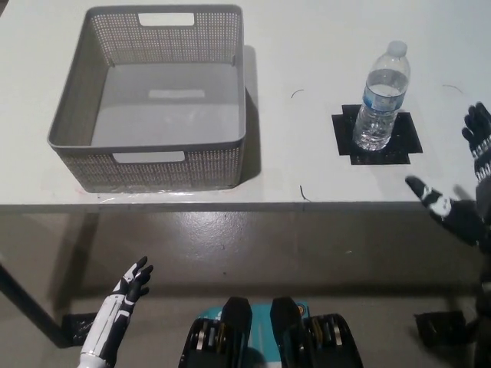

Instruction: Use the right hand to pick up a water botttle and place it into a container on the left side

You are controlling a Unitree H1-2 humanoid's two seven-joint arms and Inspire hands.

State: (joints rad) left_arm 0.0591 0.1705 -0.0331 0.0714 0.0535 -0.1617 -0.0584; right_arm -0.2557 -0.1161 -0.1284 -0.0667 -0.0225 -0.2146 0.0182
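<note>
Black right hand (466,180), fingers spread and empty, sits right of the upright water bottle (381,97) on its black tape square (376,138) for a side grasp; grey basket (149,165) waits empty at left, white left hand (126,287) idle, released, below the table edge.

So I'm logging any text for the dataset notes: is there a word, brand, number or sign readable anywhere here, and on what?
No text can be read anywhere in this view.
Water bottle: its label band shows no legible print; too small and blurred.
Grey basket: a pale rectangle on its floor, perhaps a sticker, with nothing legible.
Black tape square under the bottle: plain.
White table: only a few thin dark marks, not letters.
</note>
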